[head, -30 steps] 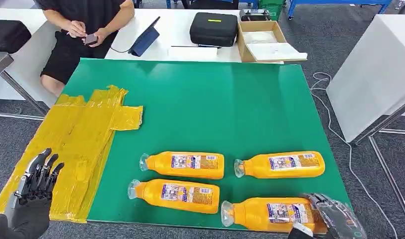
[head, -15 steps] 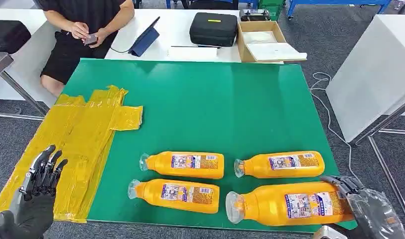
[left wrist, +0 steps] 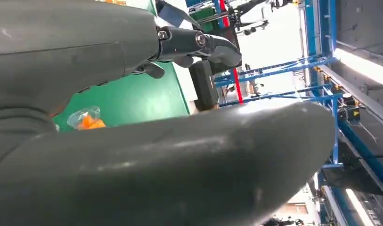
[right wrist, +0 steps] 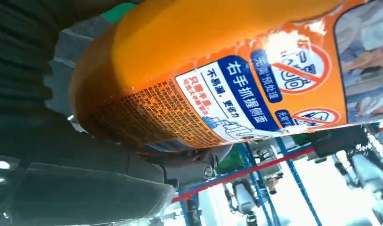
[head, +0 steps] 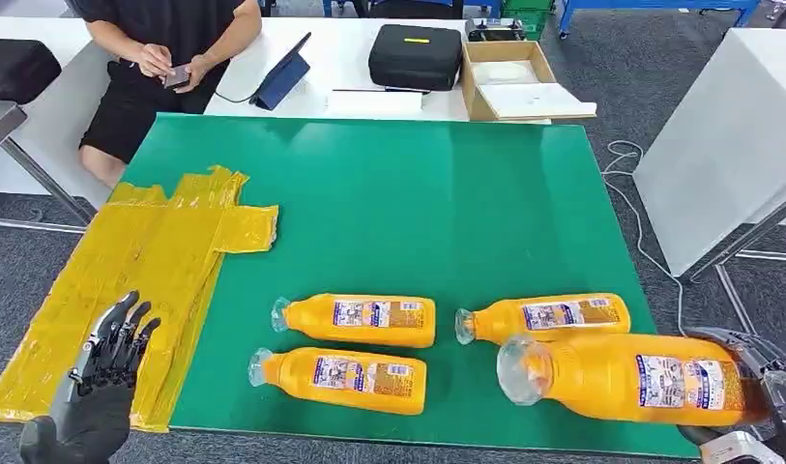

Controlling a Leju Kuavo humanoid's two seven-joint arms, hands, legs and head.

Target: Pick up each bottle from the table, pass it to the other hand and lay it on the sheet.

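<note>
Where the right robot hand [head: 756, 387] grips the bottle [head: 621, 377], its base is hidden.

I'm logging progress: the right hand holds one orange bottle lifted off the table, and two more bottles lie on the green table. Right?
Not quite: three bottles lie on the green table, not two, as the head view shows. The right hand does hold a fourth bottle lifted.

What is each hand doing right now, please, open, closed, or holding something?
Left hand: open, fingers spread, holding nothing, raised over the yellow sheet.
Right hand: holding an orange bottle, lifted above the green table.
</note>
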